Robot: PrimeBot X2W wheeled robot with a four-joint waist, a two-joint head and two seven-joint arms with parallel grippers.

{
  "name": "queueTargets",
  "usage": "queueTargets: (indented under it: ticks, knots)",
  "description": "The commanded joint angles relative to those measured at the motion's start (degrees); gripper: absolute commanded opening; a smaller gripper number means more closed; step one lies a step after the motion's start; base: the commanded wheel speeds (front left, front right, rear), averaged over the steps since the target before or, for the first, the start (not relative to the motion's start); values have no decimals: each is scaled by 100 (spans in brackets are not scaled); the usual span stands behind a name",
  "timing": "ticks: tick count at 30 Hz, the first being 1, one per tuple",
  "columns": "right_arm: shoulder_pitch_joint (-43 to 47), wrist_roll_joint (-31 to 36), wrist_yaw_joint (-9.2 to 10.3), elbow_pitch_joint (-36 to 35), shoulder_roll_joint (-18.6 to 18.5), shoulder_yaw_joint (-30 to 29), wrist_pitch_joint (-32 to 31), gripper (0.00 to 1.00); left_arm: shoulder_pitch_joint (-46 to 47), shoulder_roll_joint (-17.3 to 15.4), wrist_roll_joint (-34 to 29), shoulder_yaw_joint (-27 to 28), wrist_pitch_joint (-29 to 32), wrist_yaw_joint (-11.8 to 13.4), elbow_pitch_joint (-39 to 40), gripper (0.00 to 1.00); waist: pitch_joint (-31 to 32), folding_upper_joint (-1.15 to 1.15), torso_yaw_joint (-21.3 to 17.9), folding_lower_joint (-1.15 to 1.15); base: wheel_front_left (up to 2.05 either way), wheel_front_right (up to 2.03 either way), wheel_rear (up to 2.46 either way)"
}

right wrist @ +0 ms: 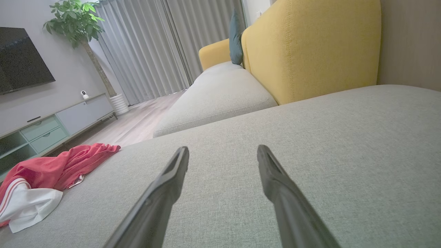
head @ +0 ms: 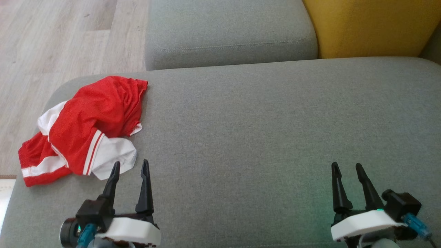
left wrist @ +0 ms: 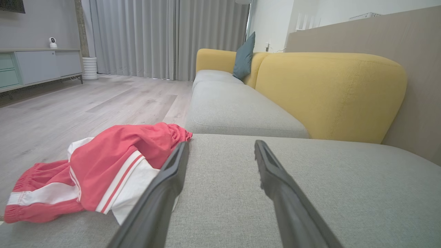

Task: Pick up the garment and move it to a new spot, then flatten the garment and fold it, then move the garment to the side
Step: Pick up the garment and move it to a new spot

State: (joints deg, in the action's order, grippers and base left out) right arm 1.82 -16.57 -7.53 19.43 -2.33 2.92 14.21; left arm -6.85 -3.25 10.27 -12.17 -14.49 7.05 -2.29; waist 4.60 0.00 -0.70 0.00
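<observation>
Garment (head: 82, 127): I see a crumpled red piece with white panels and stripes, lying on the left end of the grey seat (head: 258, 120). In the head view its long axis runs on a diagonal, from a near end at the seat's left edge to a far end pointing toward the second seat cushion (head: 227, 31). The near end shows a white band. A white flap sticks out at the near right side. The cloth is bunched and folded over itself, not flat.

Left gripper (head: 131, 162): I read it as low over the seat, fingers pointing forward and spread apart, with nothing between them. Its outer finger (head: 112, 182) overlaps the white flap in the head view. I cannot tell whether it touches the cloth.

Right gripper (head: 346, 164): it sits low over bare seat fabric, well apart from the garment, fingers pointing forward with a clear gap and nothing held.

Wooden floor (head: 51, 41) lies beyond the seat's left edge.
</observation>
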Motion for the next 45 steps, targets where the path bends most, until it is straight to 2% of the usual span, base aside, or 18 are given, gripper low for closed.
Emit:
queueTargets:
  ticks: [1,7,12,33,39,45]
  knots:
    - [-281,1,4,-197,-54,106,79,100,264,34,30,179,-51,0,160,100,-5,0,-4,0,0,0,0]
    - [-265,-5,4,-225,-54,111,79,100,285,35,87,126,-51,14,156,100,-12,0,24,0,0,0,0]
    - [-219,-38,4,-252,-54,185,79,100,305,36,78,129,-51,21,152,100,-17,0,198,0,0,0,0]
    - [-43,-272,4,-350,-54,628,79,100,133,37,-114,511,-51,-47,190,100,122,0,1788,0,0,0,0]
    - [-4,-343,4,-355,-54,715,79,100,65,37,-167,616,-51,-77,221,100,165,0,2042,0,0,0,0]
    - [-2,-382,4,-343,-54,737,79,100,31,37,-181,680,-51,-83,277,100,154,0,2090,0,0,0,0]
